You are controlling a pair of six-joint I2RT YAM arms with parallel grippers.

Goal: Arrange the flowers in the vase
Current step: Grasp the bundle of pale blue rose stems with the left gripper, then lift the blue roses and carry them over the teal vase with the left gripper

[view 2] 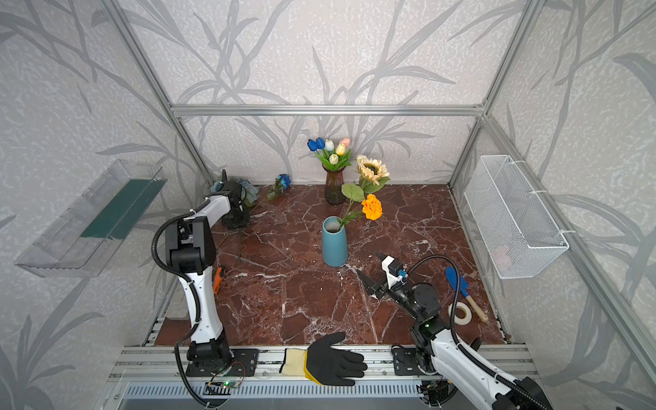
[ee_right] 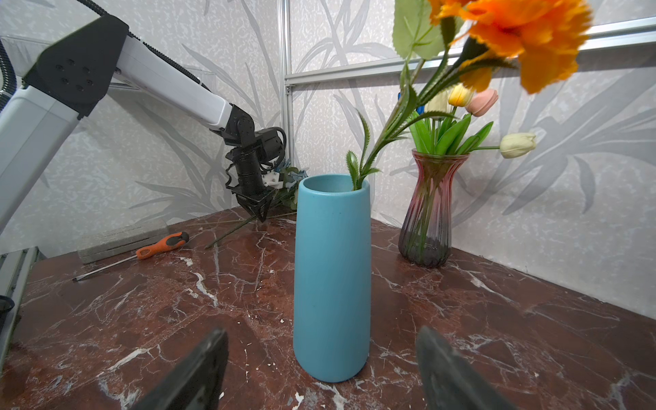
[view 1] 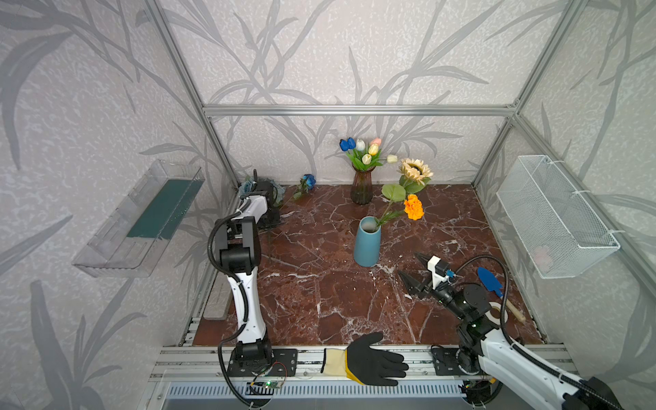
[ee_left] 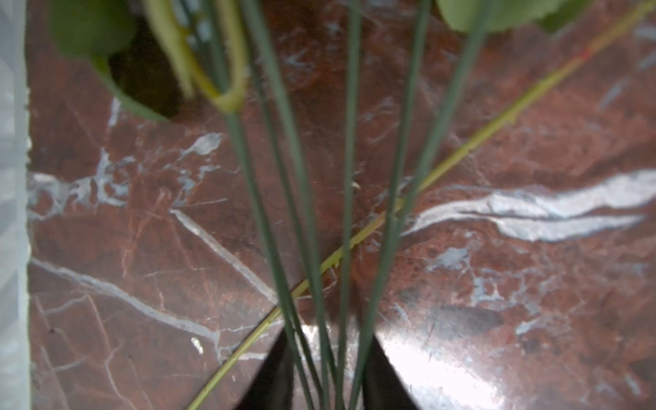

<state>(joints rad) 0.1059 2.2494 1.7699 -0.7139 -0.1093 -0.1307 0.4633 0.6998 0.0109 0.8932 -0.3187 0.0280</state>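
I'm at the pick-up step. My left claw (ee_left: pixel 328 335) is down in the far left corner of the surface (view 1: pixel 319 301), its jaws narrow around the bundle of grey-green rose stems (ee_left: pixel 349 177). The outer stems seem to touch the jaws, but I cannot tell whether they are pinched yet. A thinner yellow-green stem (ee_left: pixel 472 142) lies crossed beneath them. I judge the next move needs a firm grip and a straight lift clear of it, then a carry to the blue vase (view 1: pixel 367 245) mid-surface, where the orange marigold (view 1: pixel 414 207) already stands. My right claw (view 1: pixel 408 263) sits just short of that vase, jaws wide, holding nothing.
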